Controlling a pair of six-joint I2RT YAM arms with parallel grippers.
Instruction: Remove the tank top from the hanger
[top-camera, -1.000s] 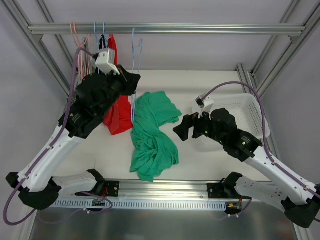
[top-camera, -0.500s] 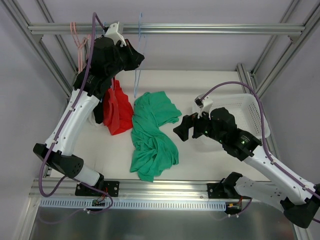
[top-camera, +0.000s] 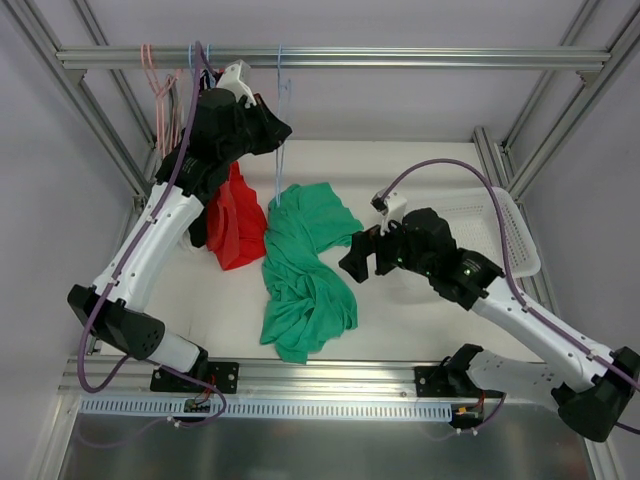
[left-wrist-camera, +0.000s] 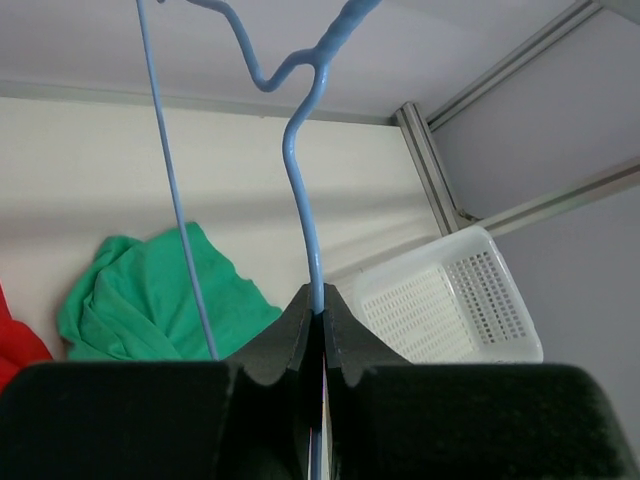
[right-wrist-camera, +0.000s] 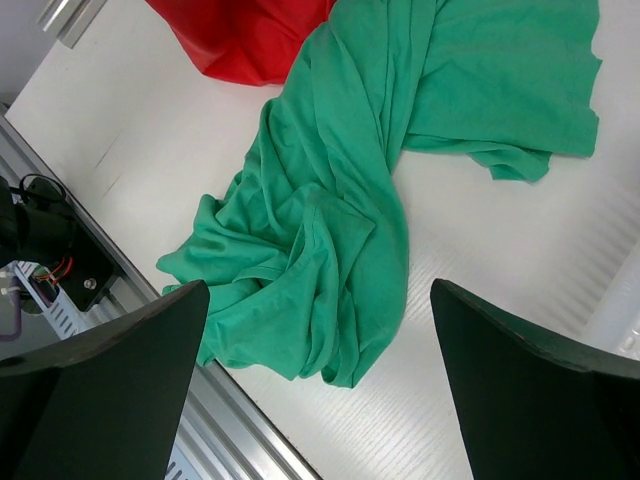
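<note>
The green tank top (top-camera: 305, 265) lies crumpled on the table, off the hanger; it also shows in the right wrist view (right-wrist-camera: 360, 200) and the left wrist view (left-wrist-camera: 150, 290). My left gripper (top-camera: 276, 132) is raised near the top rail, and in the left wrist view it (left-wrist-camera: 317, 300) is shut on the wire of the bare blue hanger (left-wrist-camera: 300, 170). The hanger (top-camera: 280, 100) has its hook up at the rail. My right gripper (top-camera: 358, 262) is open and empty just right of the tank top, and its own view shows it (right-wrist-camera: 320, 380) above the garment's near end.
A red garment (top-camera: 235, 225) lies left of the tank top. A white basket (top-camera: 500, 230) stands at the right. Pink hangers (top-camera: 155, 80) hang at the left end of the top rail (top-camera: 400, 58). The table's metal front edge (right-wrist-camera: 60, 290) is close to the tank top.
My left arm was already up near the rail with the blue hanger, then moved sideways and slightly lower. My right gripper shifted left toward the tank top. The tank top has not moved.
</note>
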